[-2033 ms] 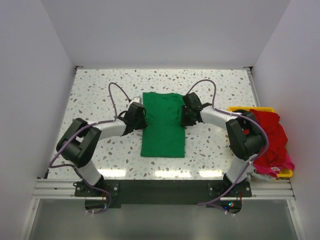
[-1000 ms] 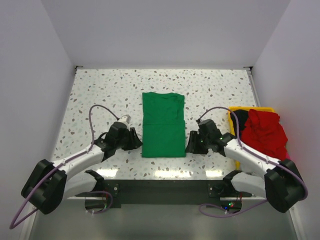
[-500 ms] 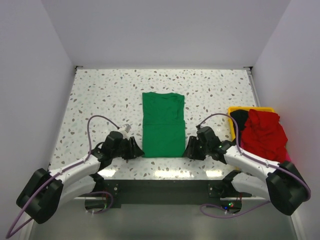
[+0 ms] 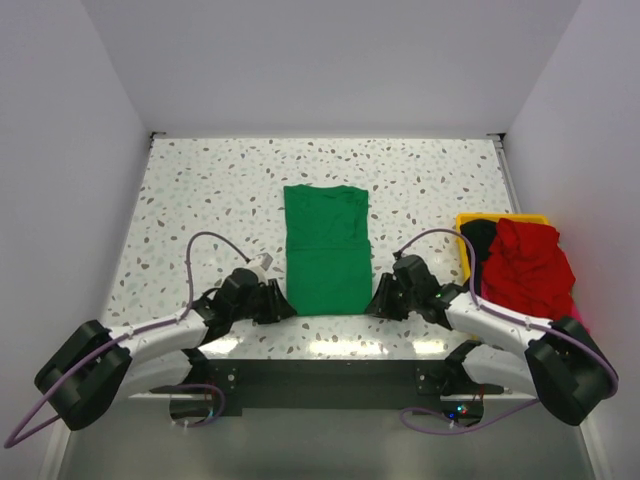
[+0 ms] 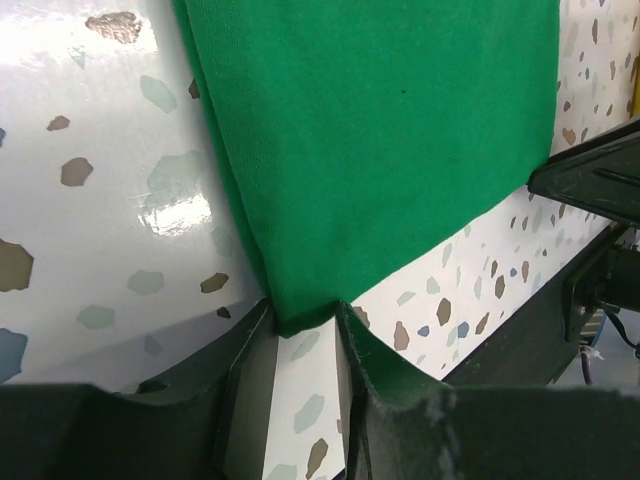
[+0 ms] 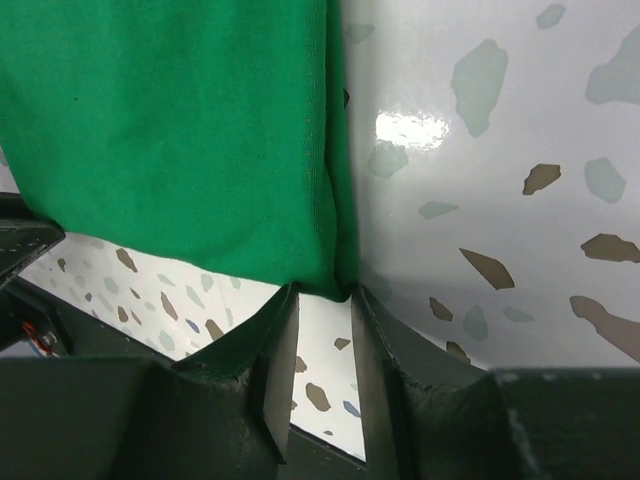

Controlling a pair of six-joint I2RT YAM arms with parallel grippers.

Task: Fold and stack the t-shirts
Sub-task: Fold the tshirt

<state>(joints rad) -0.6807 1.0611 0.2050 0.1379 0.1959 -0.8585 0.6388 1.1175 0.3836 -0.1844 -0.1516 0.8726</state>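
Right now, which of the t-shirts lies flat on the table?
The green t-shirt, spread flat at the centre; the red t-shirt sits crumpled in the yellow bin at the right.

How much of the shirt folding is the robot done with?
Early on. The green shirt is already folded into a narrow strip. Right now the left gripper and right gripper each have open fingers around one near corner, probably to fold it in half. Still left: that fold, then the red shirt and the others heaped in the bin.
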